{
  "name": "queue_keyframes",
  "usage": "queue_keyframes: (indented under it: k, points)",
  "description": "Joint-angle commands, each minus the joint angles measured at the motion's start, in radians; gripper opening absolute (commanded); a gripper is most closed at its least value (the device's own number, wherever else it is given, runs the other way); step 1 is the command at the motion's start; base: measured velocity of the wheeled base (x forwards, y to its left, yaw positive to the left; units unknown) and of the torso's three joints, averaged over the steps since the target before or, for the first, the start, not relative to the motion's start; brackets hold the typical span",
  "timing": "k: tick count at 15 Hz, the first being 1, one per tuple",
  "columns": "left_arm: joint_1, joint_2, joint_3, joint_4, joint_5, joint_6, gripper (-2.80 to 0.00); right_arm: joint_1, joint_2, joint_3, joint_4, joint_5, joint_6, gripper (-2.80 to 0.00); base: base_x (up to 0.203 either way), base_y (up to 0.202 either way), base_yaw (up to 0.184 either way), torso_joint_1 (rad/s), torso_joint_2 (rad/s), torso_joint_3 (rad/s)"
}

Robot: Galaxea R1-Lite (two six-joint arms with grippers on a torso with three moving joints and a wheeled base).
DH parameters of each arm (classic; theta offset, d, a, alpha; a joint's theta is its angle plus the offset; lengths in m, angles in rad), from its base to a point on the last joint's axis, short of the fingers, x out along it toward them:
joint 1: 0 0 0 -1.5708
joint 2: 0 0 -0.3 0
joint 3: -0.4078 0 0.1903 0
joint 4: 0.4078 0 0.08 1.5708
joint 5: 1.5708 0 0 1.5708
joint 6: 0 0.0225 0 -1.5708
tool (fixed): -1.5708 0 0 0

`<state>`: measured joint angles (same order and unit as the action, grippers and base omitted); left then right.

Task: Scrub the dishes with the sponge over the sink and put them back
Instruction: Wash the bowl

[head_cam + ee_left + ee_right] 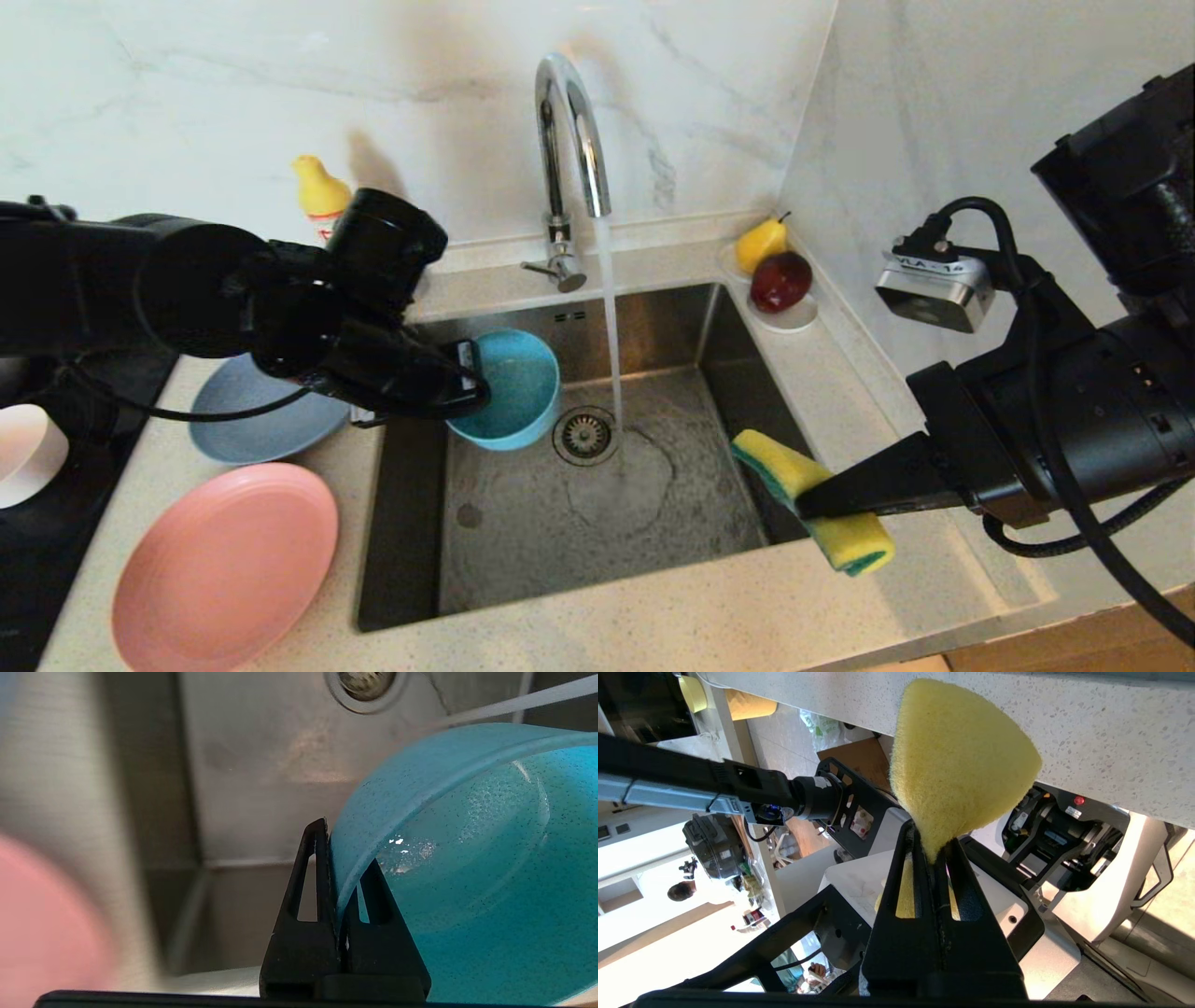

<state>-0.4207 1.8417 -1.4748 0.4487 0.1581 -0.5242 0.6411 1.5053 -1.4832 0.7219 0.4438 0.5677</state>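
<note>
The left gripper pinches the teal bowl by its rim over the sink. The right gripper clamps the sponge. Best to bring the bowl's open side toward the sponge, keeping the rim pinch firm.

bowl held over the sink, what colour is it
Teal round matte bowl with fine dark speckles, best in the left wrist view.

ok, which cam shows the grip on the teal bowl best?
Left wrist view: the left gripper's fingers pinch the teal bowl rim. Head view shows the bowl partly behind the arm; right wrist view misses it.
</note>
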Motion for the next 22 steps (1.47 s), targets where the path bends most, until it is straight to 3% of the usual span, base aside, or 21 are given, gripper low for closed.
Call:
queue_keyframes:
  k: [1, 3, 8, 12, 18, 22]
  points:
    - [-0.028, 0.131, -0.070, 0.004, 0.002, -0.045, -2.80, 0.000, -0.002, 0.000, 0.004, 0.003, 0.003, -2.80, 0.000, 0.000, 0.000, 0.000, 0.00, 0.000]
    - [-0.040, 0.196, -0.137, 0.005, 0.003, -0.096, -2.80, 0.000, -0.002, 0.000, 0.001, 0.003, 0.003, -2.80, 0.000, 0.000, 0.000, 0.000, 0.00, 0.000]
    - [-0.057, 0.323, -0.244, 0.004, 0.007, -0.142, -2.80, 0.000, -0.007, 0.001, -0.002, 0.003, 0.003, -2.80, 0.000, 0.000, 0.000, 0.000, 0.00, 0.000]
    - [-0.060, 0.406, -0.339, 0.006, 0.051, -0.182, -2.80, 0.000, -0.010, 0.001, -0.002, 0.003, 0.003, -2.80, 0.000, 0.000, 0.000, 0.000, 0.00, 0.000]
    - [-0.082, 0.454, -0.434, 0.008, 0.052, -0.189, -2.80, 0.000, -0.011, 0.003, -0.002, 0.004, 0.003, -2.80, 0.000, 0.000, 0.000, 0.000, 0.00, 0.000]
    - [-0.087, 0.473, -0.438, 0.005, 0.054, -0.196, -2.80, 0.000, -0.018, 0.009, -0.002, 0.004, 0.003, -2.80, 0.000, 0.000, 0.000, 0.000, 0.00, 0.000]
